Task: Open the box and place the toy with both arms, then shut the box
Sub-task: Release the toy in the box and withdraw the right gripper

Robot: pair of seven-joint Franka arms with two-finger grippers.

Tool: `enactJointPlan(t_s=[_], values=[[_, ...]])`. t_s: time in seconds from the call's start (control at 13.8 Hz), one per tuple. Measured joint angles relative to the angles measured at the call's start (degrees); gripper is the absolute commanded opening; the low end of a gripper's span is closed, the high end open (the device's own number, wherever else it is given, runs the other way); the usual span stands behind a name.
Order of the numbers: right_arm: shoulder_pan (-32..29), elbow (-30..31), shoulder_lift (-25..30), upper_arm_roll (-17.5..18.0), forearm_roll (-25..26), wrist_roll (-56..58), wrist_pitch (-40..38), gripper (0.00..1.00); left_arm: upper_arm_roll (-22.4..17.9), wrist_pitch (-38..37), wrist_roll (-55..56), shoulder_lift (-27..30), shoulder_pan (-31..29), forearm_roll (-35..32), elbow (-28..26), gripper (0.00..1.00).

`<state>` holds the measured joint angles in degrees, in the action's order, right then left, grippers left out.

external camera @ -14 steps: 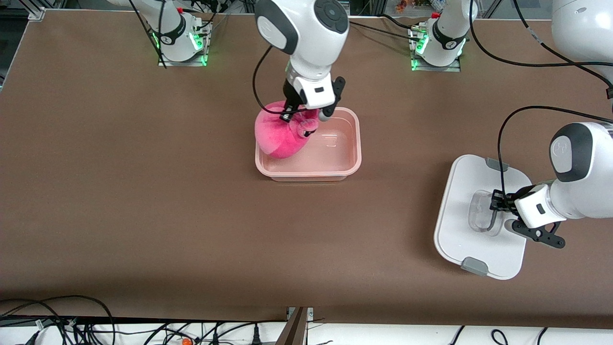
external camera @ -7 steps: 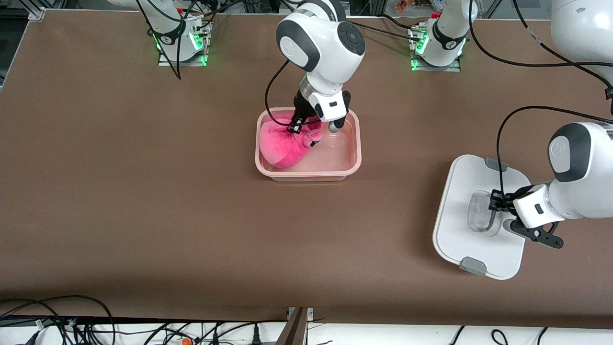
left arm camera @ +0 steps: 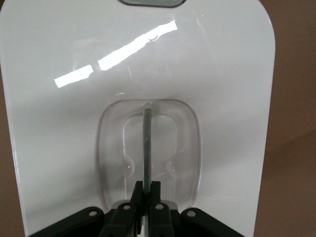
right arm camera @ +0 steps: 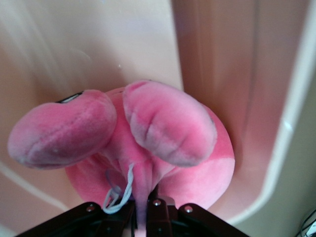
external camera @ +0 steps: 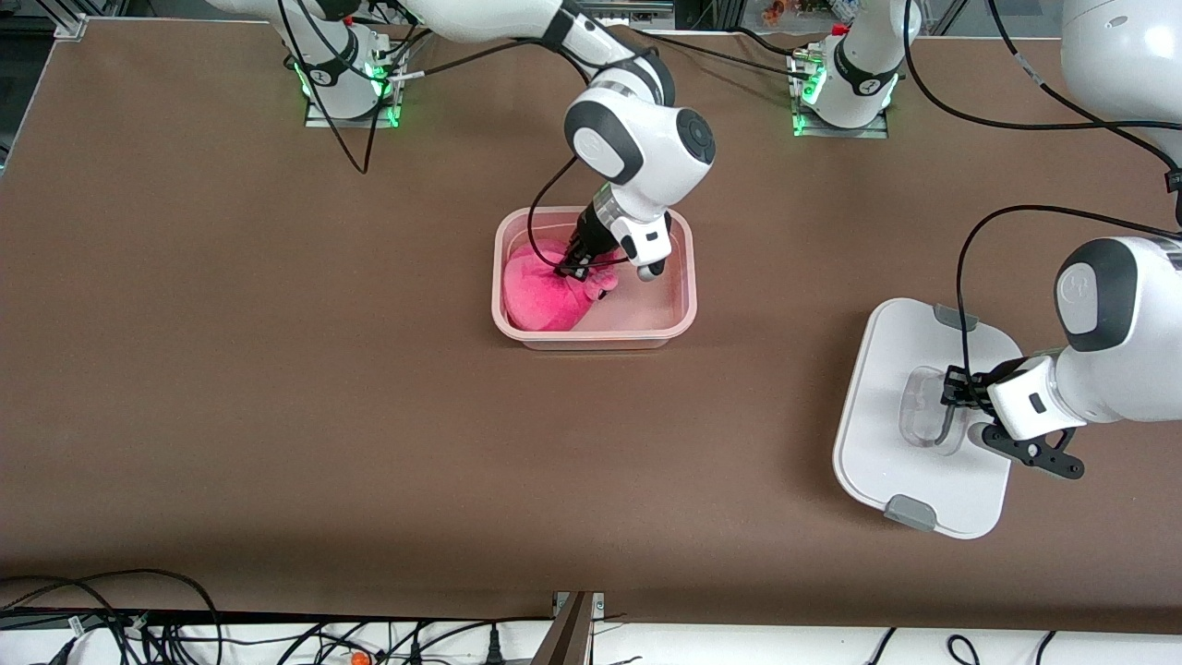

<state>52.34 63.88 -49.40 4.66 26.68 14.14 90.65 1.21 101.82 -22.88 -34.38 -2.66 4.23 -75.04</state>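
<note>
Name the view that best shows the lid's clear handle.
The left wrist view: the clear handle fills its middle, the left gripper shut on its central bar. The front view shows it small on the lid, partly hidden. The right wrist view shows none.

Robotics lab: bolted arm bases [external camera: 351, 78], cables [external camera: 111, 619].

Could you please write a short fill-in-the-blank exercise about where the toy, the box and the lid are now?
1. The pink toy is inside the ____.
2. The right gripper has its jaws shut on the ____.
3. The left gripper grips the clear handle of the white ____.
4. The box is ____, with nothing covering its top.

Missing words: box; toy; lid; open
</note>
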Motion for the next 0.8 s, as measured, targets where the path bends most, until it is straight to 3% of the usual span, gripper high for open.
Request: enactJointPlan(t_s=[0.07, 0.51, 0.8], values=[[0.4, -0.2, -1.1, -0.1, 0.8, -1.0, 0.7, 0.99, 0.0, 0.0, 0.0, 0.0, 0.0, 0.0, 0.0, 0.0], [0.8, -3.3, -1.6, -2.2, 1.5, -7.5, 2.3, 1.0, 0.0, 0.0, -1.0, -0.1, 0.0, 0.0, 0.0, 0.0], [-0.9, -7.0, 3.4, -4.3, 0.3, -10.2, 4.6, 1.0, 0.0, 0.0, -2.4, -0.1, 0.0, 0.0, 0.0, 0.0]])
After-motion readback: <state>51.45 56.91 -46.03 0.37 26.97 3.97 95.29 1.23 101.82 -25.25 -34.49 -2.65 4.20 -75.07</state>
